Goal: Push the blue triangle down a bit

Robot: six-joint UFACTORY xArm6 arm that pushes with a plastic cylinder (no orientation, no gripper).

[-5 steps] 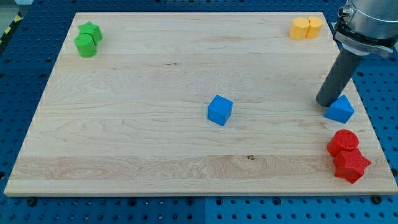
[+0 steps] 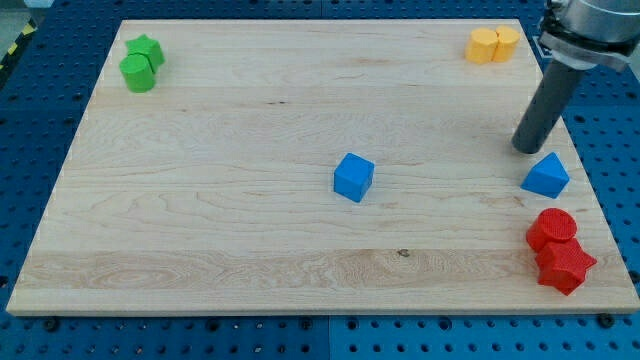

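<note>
We're sitting with my tip (image 2: 527, 150) just behind and slightly left of the blue triangle (image 2: 546, 176), not touching. No gripper here; the rod is holding nothing

Bright even overhead light, soft short shadows, sharp focus, no glare

Pale wood-grain board (image 2: 250, 130) sitting on a bright blue pegboard (image 2: 40, 120), with two green blocks (image 2: 140, 62) upper left, two yellow ones (image 2: 493, 45) upper right, a blue cube (image 2: 353, 177) mid-frame, a blue triangle (image 2: 546, 176) at right, two red blocks (image 2: 558, 248) lower right, dark grey rod (image 2: 542, 105).
</note>
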